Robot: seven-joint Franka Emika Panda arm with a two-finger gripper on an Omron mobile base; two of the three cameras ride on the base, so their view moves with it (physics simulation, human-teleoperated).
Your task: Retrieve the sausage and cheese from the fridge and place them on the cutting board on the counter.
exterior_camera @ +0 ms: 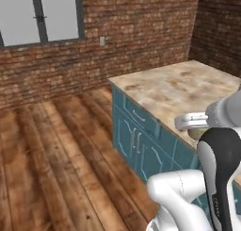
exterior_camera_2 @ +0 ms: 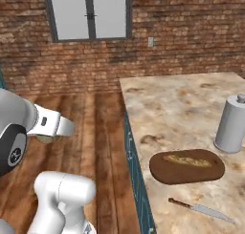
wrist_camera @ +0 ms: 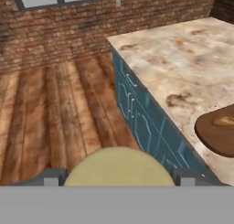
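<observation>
- Wooden floor (wrist_camera: 55, 109) and a brick wall (exterior_camera_2: 191, 37) with a window (exterior_camera_2: 88, 13) fill the left side.
- The gripper (wrist_camera: 119, 178) is above the floor, just left of the counter (exterior_camera_2: 182, 109); its fingers (wrist_camera: 50, 178) pinch the round tan cheese (wrist_camera: 119, 168) from both sides.
- Teal cabinets (wrist_camera: 141, 122) sit under the counter's edge.
- Further right on the counter: a dark oval cutting board (exterior_camera_2: 187, 172) with a tan bread stick (exterior_camera_2: 187, 160) on it, a knife (exterior_camera_2: 201, 209) near it, and a grey canister (exterior_camera_2: 233, 124).

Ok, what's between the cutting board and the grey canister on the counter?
Nothing: in the right base view, bare marbled counter separates the cutting board from the grey canister.
</observation>
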